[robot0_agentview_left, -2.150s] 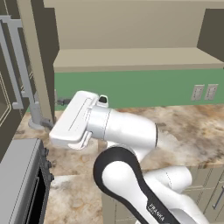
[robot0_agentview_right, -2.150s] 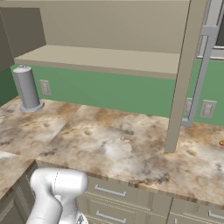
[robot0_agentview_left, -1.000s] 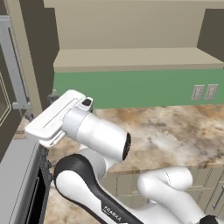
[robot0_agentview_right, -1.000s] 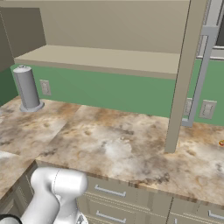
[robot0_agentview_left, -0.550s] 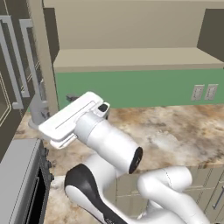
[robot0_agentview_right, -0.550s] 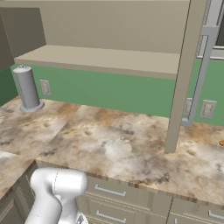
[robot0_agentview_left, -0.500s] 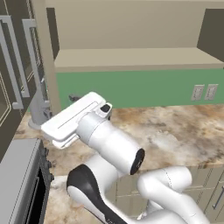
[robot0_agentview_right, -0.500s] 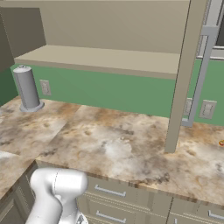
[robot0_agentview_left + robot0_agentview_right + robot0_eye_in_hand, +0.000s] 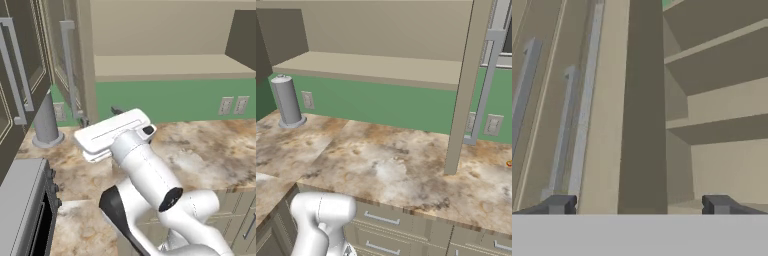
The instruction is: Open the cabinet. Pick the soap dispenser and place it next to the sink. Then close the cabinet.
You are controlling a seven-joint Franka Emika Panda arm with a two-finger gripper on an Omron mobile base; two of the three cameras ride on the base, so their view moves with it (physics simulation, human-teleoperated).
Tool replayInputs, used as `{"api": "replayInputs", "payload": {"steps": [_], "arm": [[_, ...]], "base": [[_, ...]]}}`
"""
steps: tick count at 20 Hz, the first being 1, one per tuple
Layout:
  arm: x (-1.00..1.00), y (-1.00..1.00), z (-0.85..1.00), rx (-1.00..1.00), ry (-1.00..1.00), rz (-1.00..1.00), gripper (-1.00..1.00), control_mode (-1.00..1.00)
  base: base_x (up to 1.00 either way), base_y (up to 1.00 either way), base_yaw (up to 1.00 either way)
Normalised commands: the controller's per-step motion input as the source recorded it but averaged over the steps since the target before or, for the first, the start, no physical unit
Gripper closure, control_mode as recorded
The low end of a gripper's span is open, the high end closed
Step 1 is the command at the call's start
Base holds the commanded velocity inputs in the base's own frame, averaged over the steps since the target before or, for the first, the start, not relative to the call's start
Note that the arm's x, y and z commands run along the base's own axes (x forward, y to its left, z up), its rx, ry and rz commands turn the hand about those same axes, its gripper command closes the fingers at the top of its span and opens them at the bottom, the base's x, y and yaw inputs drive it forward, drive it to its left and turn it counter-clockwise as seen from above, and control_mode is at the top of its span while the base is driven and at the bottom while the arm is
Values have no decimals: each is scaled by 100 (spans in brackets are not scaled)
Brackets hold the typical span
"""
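Note:
The cabinet (image 9: 165,65) stands open, its plain beige shelf (image 9: 371,67) bare. Its left door (image 9: 84,60), with a long silver handle (image 9: 67,65), juts out towards me. The right door (image 9: 468,85) also hangs open. My gripper (image 9: 100,115) is open and holds nothing, level with the left door's lower edge; I cannot tell whether it touches. In the hand view the gripper (image 9: 638,204) faces the door's edge (image 9: 642,100), the handle (image 9: 587,100) to one side and the shelves (image 9: 722,100) to the other. The soap dispenser and the sink are out of view.
A large grey flared-base post (image 9: 46,122) (image 9: 287,102) stands on the marble counter (image 9: 391,165) by the green back wall. A dark brown cabinet (image 9: 17,75) hangs at the far left, above a grey stove (image 9: 22,200). Beige drawer fronts (image 9: 381,220) run below the counter.
The left door has swung to the right, toward the cabinet's opening. My hand swung left, then followed the door rightward. The right door has not moved.

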Motion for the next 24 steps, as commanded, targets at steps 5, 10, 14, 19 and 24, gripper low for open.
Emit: {"api": "replayInputs", "payload": {"steps": [5, 10, 14, 19, 24], "arm": [[17, -55, 7, 11, 2, -10, -100, -100], [21, -57, 4, 12, 6, -9, -100, -100], [18, -61, 0, 10, 15, -12, -100, -100], [26, -59, -2, 4, 19, -13, -100, -100], [53, -38, -6, 0, 18, -11, -100, -100]], "base": [[0, 0, 0], [0, 0, 0], [0, 0, 0], [0, 0, 0], [0, 0, 0]]}}
